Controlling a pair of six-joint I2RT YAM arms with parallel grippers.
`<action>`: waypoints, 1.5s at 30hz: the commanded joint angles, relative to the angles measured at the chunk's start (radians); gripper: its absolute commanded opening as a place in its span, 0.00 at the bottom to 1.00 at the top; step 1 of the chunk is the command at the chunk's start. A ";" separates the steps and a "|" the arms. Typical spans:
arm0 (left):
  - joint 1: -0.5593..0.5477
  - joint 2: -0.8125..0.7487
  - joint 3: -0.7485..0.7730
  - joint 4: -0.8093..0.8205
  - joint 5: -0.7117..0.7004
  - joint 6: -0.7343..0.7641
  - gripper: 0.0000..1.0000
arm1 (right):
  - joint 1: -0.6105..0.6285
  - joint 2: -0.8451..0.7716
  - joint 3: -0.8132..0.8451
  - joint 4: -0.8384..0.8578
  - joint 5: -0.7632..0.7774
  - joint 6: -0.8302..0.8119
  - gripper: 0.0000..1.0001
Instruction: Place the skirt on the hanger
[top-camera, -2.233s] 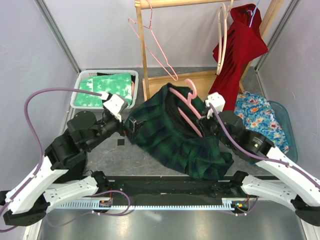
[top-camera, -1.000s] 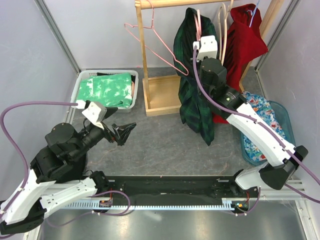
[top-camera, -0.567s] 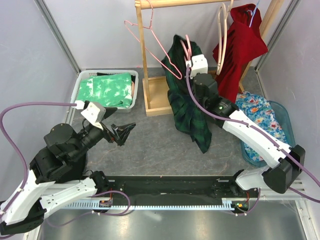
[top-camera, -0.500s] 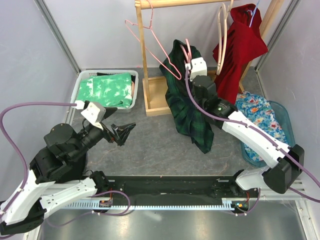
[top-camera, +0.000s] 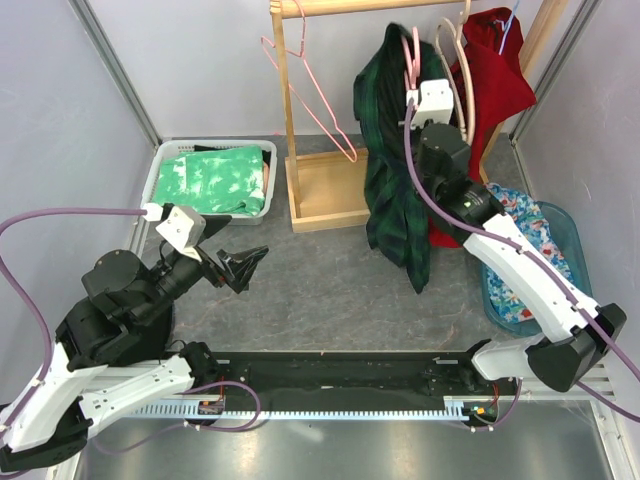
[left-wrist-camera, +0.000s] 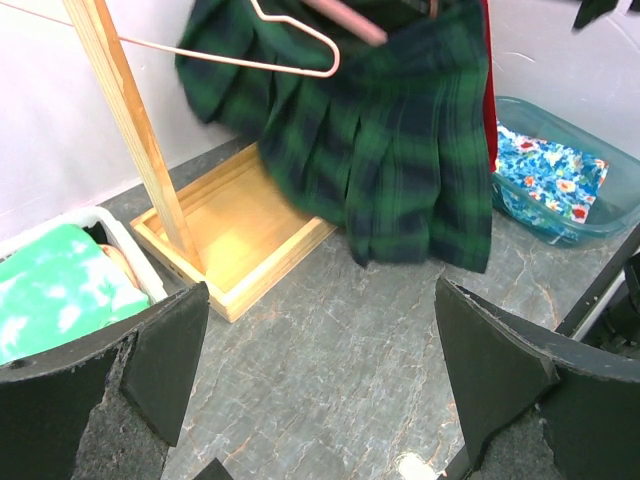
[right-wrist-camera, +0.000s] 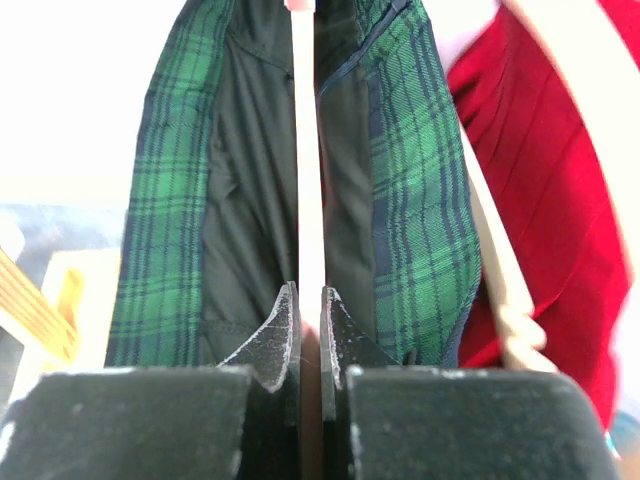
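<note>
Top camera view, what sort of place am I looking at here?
Probably a lab robot cell staged for laundry work: plain panel walls, a wooden clothes rack, and a white basket and teal bin of clothes.

I can't see the top of the thin pink plastic hanger (right-wrist-camera: 303, 150); the picture's edge cuts it off. From my left camera, the dark green checked skirt (left-wrist-camera: 400, 150) hides most of the red cloth (left-wrist-camera: 488, 90).

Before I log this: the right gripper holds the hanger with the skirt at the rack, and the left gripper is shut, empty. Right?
No: the left gripper is open, as the left wrist view shows. It is empty, and the right gripper holds the hanger with the skirt at the rack.
</note>
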 joint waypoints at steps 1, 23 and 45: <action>-0.004 -0.001 0.009 0.022 -0.002 -0.019 1.00 | -0.001 -0.011 0.109 0.215 -0.047 -0.028 0.00; -0.004 0.002 -0.007 0.016 -0.009 -0.028 1.00 | -0.092 0.357 0.534 0.200 -0.259 0.069 0.00; -0.004 0.069 -0.050 0.020 -0.100 -0.105 0.99 | -0.109 0.100 0.519 -0.100 -0.289 0.147 0.91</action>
